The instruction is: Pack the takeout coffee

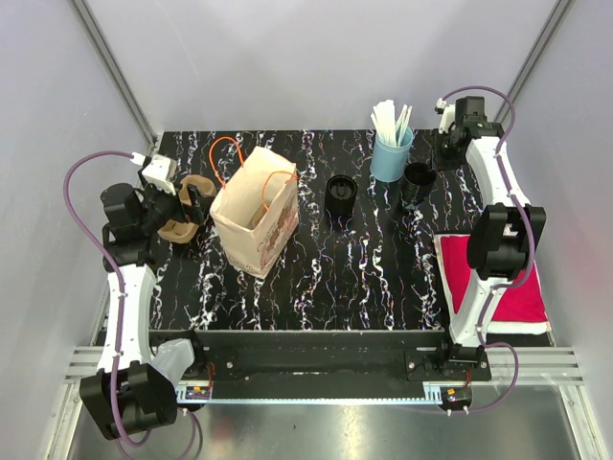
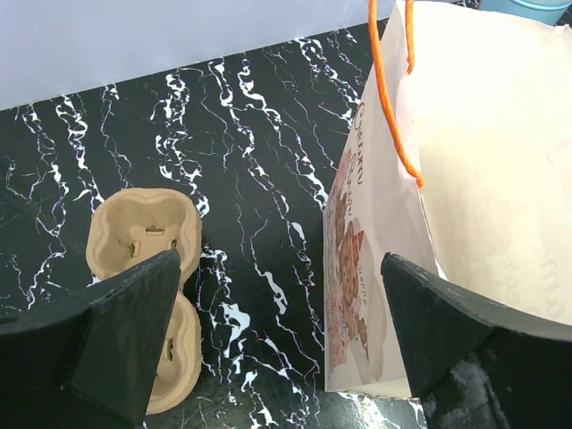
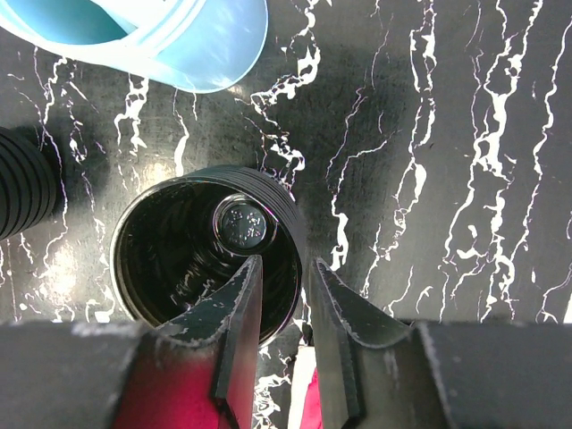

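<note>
A black ribbed coffee cup (image 1: 418, 182) stands open at the back right; in the right wrist view (image 3: 179, 259) I look down into it. My right gripper (image 1: 433, 158) (image 3: 281, 277) is closing on its rim, one finger inside and one outside. A second black cup (image 1: 341, 196) stands mid-table. The open paper bag (image 1: 254, 220) with orange handles stands upright at the left (image 2: 483, 179). A brown pulp cup carrier (image 1: 182, 209) (image 2: 143, 232) lies left of it. My left gripper (image 1: 196, 203) (image 2: 280, 259) is open and empty above the gap between carrier and bag.
A blue tumbler (image 1: 391, 155) (image 3: 179, 45) holding white stirrers stands just behind the first cup. A red cloth (image 1: 503, 283) lies at the right front under the right arm. The second cup's ribbed side shows at the right wrist view's left edge (image 3: 22, 192).
</note>
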Tool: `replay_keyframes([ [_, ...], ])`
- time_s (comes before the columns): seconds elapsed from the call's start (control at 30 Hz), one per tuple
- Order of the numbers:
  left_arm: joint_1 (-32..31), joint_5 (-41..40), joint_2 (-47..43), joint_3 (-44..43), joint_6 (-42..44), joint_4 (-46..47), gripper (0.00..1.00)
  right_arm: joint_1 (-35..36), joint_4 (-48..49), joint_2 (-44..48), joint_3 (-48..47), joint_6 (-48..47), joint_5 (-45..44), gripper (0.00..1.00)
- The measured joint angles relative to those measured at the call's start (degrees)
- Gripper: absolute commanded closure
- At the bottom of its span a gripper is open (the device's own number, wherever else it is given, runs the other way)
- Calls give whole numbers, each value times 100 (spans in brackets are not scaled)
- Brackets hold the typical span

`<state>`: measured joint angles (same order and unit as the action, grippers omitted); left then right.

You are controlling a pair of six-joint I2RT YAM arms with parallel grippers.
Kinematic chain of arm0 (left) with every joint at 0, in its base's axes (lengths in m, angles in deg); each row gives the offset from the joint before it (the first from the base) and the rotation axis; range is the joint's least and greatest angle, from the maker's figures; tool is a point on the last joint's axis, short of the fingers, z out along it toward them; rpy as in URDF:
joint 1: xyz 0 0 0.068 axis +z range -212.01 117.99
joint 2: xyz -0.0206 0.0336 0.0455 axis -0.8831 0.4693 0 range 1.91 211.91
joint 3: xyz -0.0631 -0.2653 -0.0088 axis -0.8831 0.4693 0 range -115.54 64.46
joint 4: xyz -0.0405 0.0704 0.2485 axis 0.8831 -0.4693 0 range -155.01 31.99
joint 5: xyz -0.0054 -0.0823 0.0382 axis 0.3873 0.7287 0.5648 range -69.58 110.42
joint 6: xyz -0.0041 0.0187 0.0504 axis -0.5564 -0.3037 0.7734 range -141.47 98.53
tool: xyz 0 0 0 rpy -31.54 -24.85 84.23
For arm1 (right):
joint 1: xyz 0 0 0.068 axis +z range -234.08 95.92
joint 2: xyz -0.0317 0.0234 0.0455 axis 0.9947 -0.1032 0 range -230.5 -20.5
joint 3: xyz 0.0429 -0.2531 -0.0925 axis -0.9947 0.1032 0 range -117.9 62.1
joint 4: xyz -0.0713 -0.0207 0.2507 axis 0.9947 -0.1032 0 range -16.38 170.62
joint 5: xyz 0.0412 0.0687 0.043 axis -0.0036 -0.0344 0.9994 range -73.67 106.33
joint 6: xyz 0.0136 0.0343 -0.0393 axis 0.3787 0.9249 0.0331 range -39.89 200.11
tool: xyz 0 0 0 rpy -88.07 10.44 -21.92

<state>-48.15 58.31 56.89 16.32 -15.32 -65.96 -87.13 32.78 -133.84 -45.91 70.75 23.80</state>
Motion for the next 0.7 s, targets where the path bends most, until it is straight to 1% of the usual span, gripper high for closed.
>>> replay_keyframes([
  [0.2,0,59,4,0,-2,13,1,0,-2,-22,33,-2,0,67],
  [0.4,0,96,28,0,-2,24,1,0,-2,-22,33,-4,4,73],
  [0.7,0,105,28,2,-2,33,1,0,-2,-24,35,-7,17,74],
])
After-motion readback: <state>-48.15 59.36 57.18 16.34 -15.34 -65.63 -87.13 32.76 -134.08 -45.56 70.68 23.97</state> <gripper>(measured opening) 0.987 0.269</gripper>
